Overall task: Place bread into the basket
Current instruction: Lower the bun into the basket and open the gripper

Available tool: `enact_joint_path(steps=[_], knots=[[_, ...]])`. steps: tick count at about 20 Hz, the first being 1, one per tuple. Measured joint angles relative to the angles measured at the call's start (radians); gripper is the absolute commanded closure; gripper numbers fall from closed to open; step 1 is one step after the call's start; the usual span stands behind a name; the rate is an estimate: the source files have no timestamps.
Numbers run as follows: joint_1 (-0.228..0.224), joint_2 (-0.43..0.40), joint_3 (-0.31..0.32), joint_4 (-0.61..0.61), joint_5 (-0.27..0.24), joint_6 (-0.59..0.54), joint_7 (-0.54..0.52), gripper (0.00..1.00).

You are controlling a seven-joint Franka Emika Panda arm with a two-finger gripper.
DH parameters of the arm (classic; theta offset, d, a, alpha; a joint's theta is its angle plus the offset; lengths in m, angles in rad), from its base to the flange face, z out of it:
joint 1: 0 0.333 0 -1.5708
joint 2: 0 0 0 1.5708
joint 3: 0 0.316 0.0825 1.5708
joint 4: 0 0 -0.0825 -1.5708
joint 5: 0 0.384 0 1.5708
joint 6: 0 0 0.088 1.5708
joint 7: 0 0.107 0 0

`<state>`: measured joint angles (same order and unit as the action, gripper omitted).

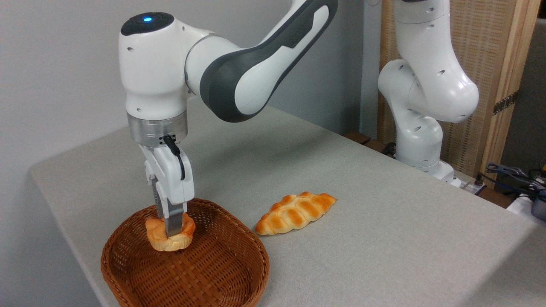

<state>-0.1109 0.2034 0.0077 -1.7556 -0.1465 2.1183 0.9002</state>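
The bread [169, 239], a small round golden bun, hangs inside the rim of the reddish-brown wicker basket [226, 273], over its far left part. My gripper [170, 228] points straight down and is shut on the bun, one finger showing in front of it. Whether the bun touches the basket floor I cannot tell. The basket sits at the table's near left corner.
A longer braided loaf [295, 212] lies on the grey table [384, 221] just right of the basket. The arm's white base [420, 140] stands at the table's far right edge, with cables [512, 175] beyond it.
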Motion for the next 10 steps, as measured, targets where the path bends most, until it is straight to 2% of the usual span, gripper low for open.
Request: enact_joint_path(steps=[10], knots=[[-0.001, 0.000, -0.002, 0.005, 0.009, 0.000, 0.000, 0.00]])
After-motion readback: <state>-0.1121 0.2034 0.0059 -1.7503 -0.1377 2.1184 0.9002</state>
